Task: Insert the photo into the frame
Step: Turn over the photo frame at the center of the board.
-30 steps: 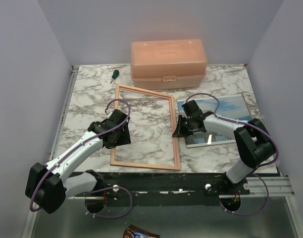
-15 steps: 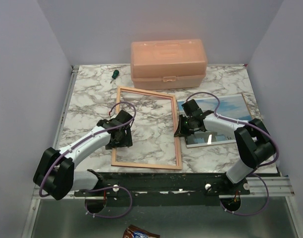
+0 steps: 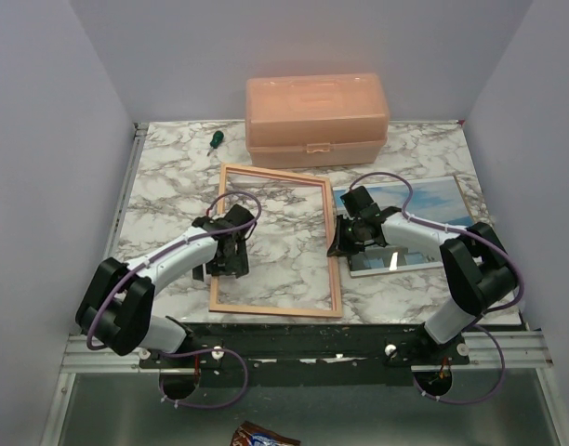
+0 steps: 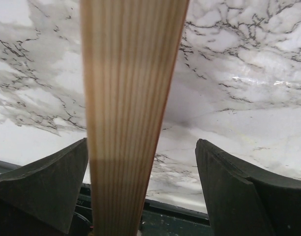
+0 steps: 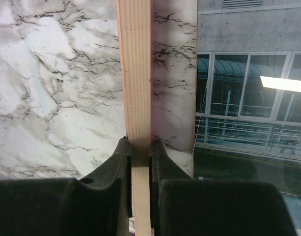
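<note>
As we look down from above, the frame (image 3: 275,308) lies pale wood side up at table centre, with the photo (image 3: 431,201) flat at its 3 o'clock. Left wrist: the left gripper (image 4: 140,147) stands wide open, astride the 9 o'clock rail. Right wrist: the right gripper (image 5: 139,147) is clamped on the 3 o'clock rail, with the photo just beside it.

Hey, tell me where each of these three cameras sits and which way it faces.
Top external: above and behind the arms, looking down on the table; both arms show, bases nearest.
Left wrist: on the left arm, looking along the open left gripper at a rail of the frame.
Right wrist: on the right arm, looking past the right gripper, clamped on another rail, with the photo beside it.
Shared: both wrist views show the frame's pale wood on marble.
</note>
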Motion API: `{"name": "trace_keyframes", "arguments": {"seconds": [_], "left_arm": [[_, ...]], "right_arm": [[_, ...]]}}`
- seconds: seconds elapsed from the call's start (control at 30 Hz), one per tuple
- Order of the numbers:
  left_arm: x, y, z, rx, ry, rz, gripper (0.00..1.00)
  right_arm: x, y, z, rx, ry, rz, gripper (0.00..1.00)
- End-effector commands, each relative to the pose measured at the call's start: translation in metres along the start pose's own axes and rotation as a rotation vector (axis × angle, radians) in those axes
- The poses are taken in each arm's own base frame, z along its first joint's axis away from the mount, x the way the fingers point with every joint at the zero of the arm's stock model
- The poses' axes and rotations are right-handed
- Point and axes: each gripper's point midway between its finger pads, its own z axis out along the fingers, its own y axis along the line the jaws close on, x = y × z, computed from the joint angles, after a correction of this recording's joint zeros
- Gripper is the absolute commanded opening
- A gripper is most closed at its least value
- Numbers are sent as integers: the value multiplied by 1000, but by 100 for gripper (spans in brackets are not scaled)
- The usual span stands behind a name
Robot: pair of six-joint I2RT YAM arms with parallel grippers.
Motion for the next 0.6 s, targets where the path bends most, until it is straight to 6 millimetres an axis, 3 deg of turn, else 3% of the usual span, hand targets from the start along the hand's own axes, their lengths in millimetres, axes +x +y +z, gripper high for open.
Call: {"name": "trace_keyframes", "arguments": {"seconds": [0.0, 0.2, 0.47, 0.57], "left_arm": [[-18, 5, -16, -21, -64, -11, 91], [-34, 2, -49, 68, -155, -32, 91], [-60, 9, -125, 236, -360, -95, 91], [-63, 0, -153, 368, -419, -89, 91]], "right_arm": [[14, -20, 8, 81, 50, 10, 0], [8, -13, 4, 67, 47, 6, 0], [1, -1, 3, 31, 45, 20, 0], [-2, 5, 2, 25, 38, 17, 0]]}}
